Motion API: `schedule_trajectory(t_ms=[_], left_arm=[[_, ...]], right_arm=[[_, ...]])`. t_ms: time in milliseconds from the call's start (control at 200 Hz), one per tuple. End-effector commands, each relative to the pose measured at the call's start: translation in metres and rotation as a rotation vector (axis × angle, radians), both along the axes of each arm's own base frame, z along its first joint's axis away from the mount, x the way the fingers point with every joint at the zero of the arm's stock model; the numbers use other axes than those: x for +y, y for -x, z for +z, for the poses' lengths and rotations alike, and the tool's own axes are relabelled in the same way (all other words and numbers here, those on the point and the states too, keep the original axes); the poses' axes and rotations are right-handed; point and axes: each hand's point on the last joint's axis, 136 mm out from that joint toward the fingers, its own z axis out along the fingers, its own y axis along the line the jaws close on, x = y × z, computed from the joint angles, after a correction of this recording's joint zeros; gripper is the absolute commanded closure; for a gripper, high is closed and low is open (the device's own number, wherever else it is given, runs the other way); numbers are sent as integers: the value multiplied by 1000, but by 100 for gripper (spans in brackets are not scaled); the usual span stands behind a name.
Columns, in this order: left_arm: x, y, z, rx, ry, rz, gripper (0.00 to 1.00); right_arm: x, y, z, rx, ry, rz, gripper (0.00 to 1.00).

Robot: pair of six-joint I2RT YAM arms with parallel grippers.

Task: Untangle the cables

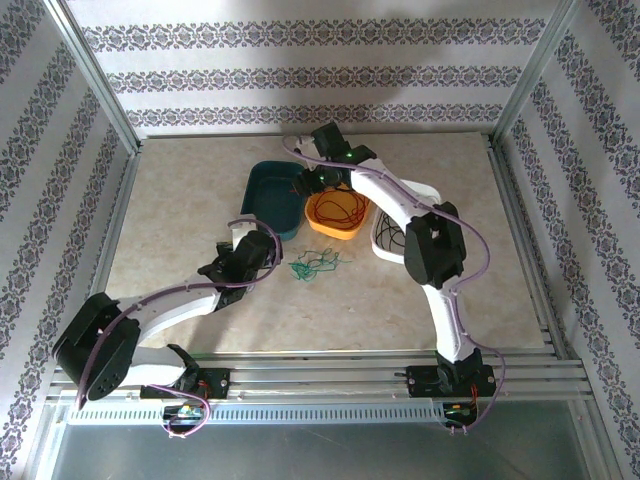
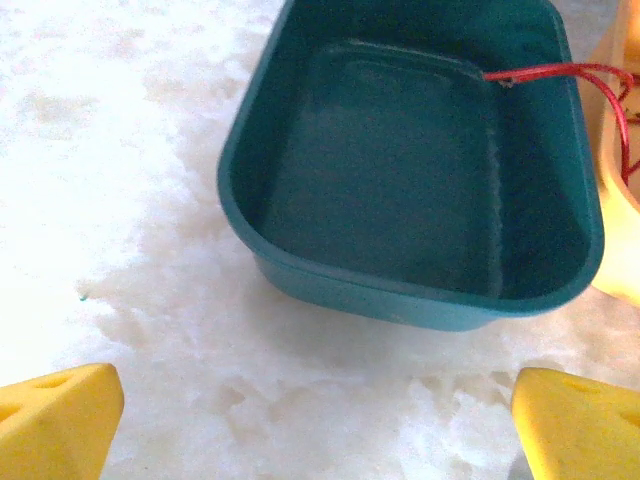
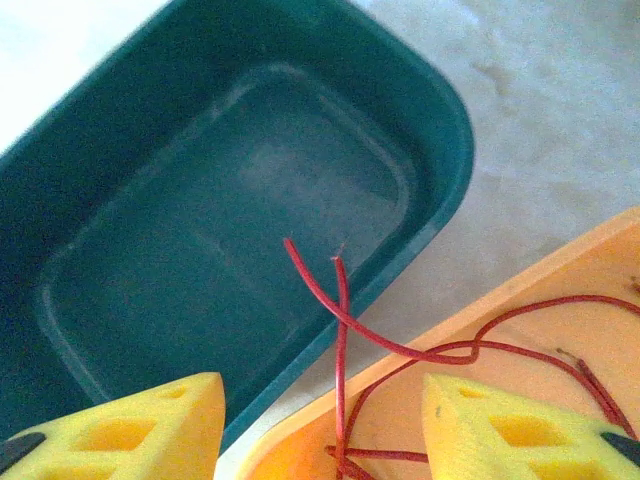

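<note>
Your left gripper (image 2: 320, 430) is spread wide and holds nothing, hovering over the table (image 2: 120, 150) with the teal tray (image 2: 400, 305) at its 12 o'clock. Your right gripper (image 3: 325, 425) has its jaws apart. A thin red cable (image 3: 341, 330) passes between them untouched, its loose ends reaching from the orange tray (image 3: 600, 255) over the teal tray's rim. The green cable (image 1: 318, 265) lies in a small loose tangle at the orange tray's 6 o'clock.

Red cable (image 3: 343, 320) coiled in orange tray (image 1: 345, 232), ends over teal tray (image 1: 262, 195) rim; green cable (image 1: 318, 265) heaped on table (image 1: 200, 220).
</note>
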Motion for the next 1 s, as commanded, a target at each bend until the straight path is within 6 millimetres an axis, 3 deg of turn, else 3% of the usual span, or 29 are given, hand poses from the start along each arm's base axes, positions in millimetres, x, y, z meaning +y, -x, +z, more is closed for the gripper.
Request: schedule_trajectory(t_ms=[0, 450, 994], left_arm=[[15, 1, 7, -5, -28, 65, 1], [13, 1, 0, 26, -42, 57, 1], [14, 3, -3, 31, -22, 67, 1]], right_arm=[[-4, 13, -20, 62, 94, 49, 47], [-5, -2, -40, 66, 141, 3, 63], [3, -2, -48, 58, 150, -1, 67]])
